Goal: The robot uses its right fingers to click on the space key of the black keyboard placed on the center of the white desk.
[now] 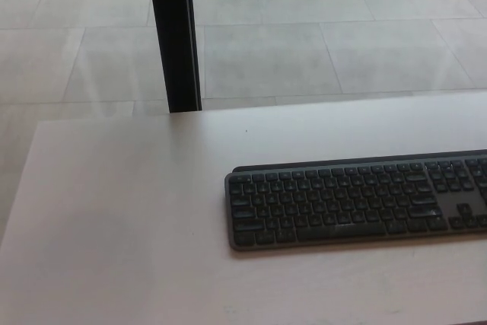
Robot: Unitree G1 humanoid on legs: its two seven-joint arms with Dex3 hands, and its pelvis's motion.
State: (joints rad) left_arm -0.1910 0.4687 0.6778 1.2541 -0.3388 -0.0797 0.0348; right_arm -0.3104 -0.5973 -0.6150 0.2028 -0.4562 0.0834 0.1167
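black keyboard on white desk, alone.

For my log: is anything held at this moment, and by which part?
Nothing is seen held. Neither robot hand is in view; the black keyboard lies alone on the white desk.

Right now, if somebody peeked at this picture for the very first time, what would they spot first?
The black keyboard catches the eye first, lying flat on the white desk toward the right, its far end cut off by the picture's edge. Next comes the black post standing upright behind the desk at upper left, against the pale tiled floor. No robot hand shows.
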